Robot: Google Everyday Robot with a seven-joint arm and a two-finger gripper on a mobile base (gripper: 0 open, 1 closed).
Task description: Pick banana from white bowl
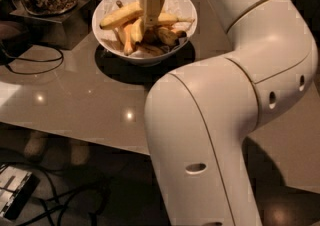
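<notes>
You are looking through one camera, sitting high and close behind the arm, facing down and forward across the bench. The arm's elbow is filling the near right of your view. The tool is reaching into the bowl at the far top edge.
</notes>
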